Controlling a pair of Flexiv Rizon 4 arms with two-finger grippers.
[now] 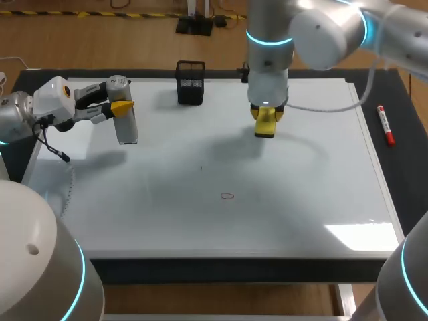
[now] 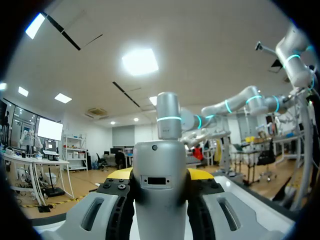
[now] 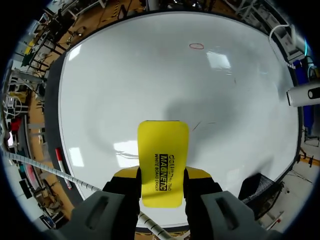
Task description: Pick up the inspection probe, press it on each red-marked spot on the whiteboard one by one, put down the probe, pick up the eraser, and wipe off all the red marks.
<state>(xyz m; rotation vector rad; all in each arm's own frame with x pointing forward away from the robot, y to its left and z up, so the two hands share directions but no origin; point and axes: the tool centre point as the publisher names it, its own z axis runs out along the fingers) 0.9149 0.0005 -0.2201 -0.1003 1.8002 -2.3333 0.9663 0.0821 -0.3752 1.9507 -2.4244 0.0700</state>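
My left gripper [image 1: 122, 107] is shut on the grey inspection probe [image 1: 126, 127] and holds it above the far left of the whiteboard [image 1: 301, 200]. In the left wrist view the probe [image 2: 160, 200] stands between the yellow tips of that gripper [image 2: 160, 176]. My right gripper [image 1: 265, 119] is shut on the yellow eraser [image 1: 265, 127] above the far middle of the board. The eraser [image 3: 163, 157] fills the gap in the right gripper [image 3: 162, 174]. One small red ring mark [image 1: 227, 196] lies near the board's middle front, also visible as the red mark [image 3: 196, 46] far ahead of the eraser.
A black mesh basket [image 1: 190, 82] stands at the board's far edge between the two grippers. A red marker [image 1: 385, 125] lies off the board's right edge on the dark table.
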